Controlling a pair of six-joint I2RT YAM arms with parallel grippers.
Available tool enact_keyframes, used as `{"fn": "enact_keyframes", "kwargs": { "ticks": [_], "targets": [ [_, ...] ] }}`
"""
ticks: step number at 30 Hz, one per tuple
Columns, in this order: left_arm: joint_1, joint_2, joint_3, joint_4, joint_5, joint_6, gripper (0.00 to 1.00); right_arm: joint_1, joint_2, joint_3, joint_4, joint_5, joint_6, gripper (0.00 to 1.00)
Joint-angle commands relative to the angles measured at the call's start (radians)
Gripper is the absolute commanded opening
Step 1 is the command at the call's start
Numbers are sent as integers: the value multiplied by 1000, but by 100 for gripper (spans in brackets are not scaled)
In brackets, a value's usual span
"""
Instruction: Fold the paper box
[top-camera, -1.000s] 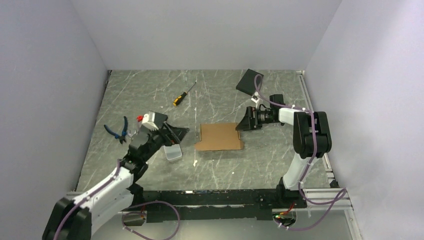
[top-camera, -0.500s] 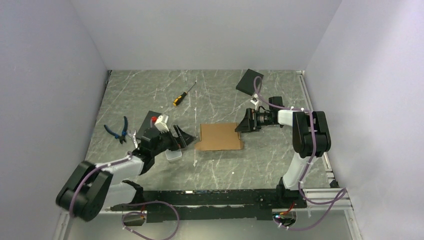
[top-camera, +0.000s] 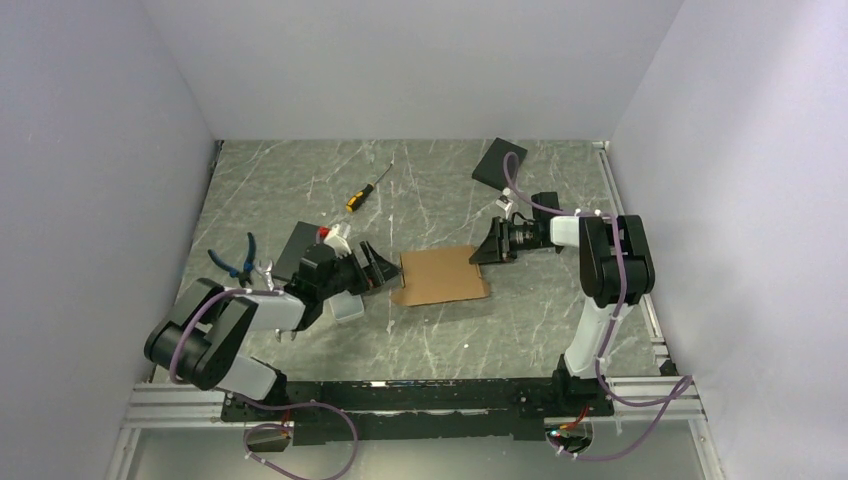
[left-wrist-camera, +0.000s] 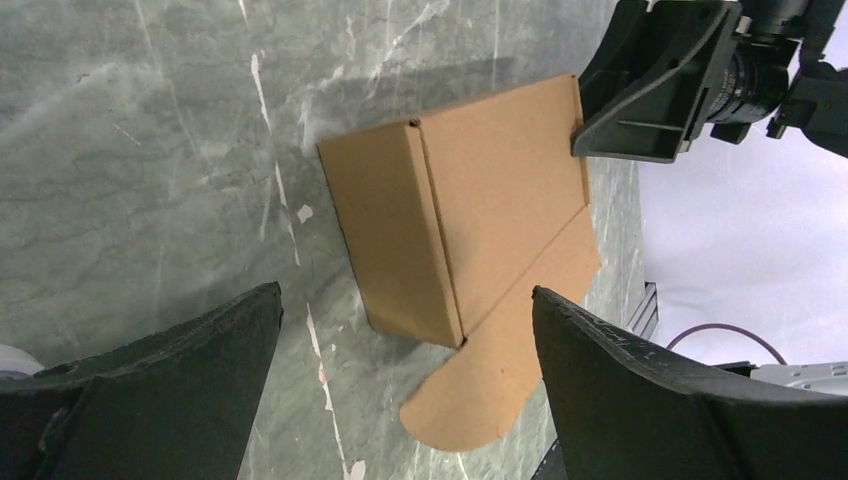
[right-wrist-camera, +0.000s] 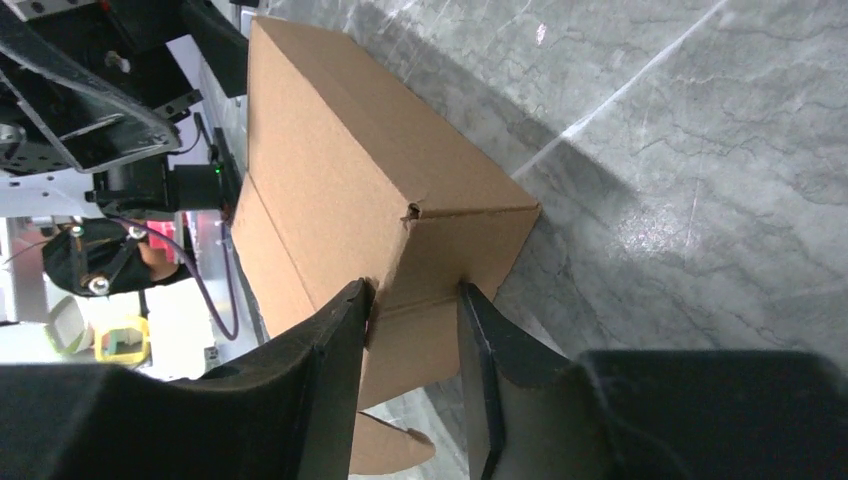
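Left fingers (left-wrist-camera: 150, 390), spread wide, neared the paper box (left-wrist-camera: 480, 200); right fingers (right-wrist-camera: 320, 400) clamp its edge.

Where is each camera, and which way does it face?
Top external: overhead behind, looking down on the table; left arm, right arm show.
Left wrist: on left arm, facing the paper box; open left tool shows.
Right wrist: on right arm, close to the box; right tool straddles it.
All three share the box.
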Motion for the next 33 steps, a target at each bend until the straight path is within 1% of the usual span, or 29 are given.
{"fn": "enact_keyframes", "kwargs": {
  "ticks": [1,6,16,22,24,28,30,32,33],
  "targets": [
    [-7,61,43,54,7,-62,99,1,54,22,-8,75,-37,35],
    [-13,124,53,123,23,-110,100,-21,63,14,13,59,-22,31],
    [-39,244,71,227,46,-184,99,-44,79,14,13,43,6,30],
    [-52,313,70,369,74,-242,99,-44,88,17,10,39,7,29],
    [-54,336,73,400,87,-259,95,-44,90,17,10,36,10,29],
    [-55,400,83,482,108,-300,76,-44,91,19,11,24,12,30],
    [-55,434,90,524,118,-320,68,-44,89,19,12,19,11,30],
    [-55,468,100,565,124,-342,57,-44,88,19,12,15,11,31],
    [-55,481,108,579,128,-350,54,-44,88,20,12,12,11,31]
  ]
}}
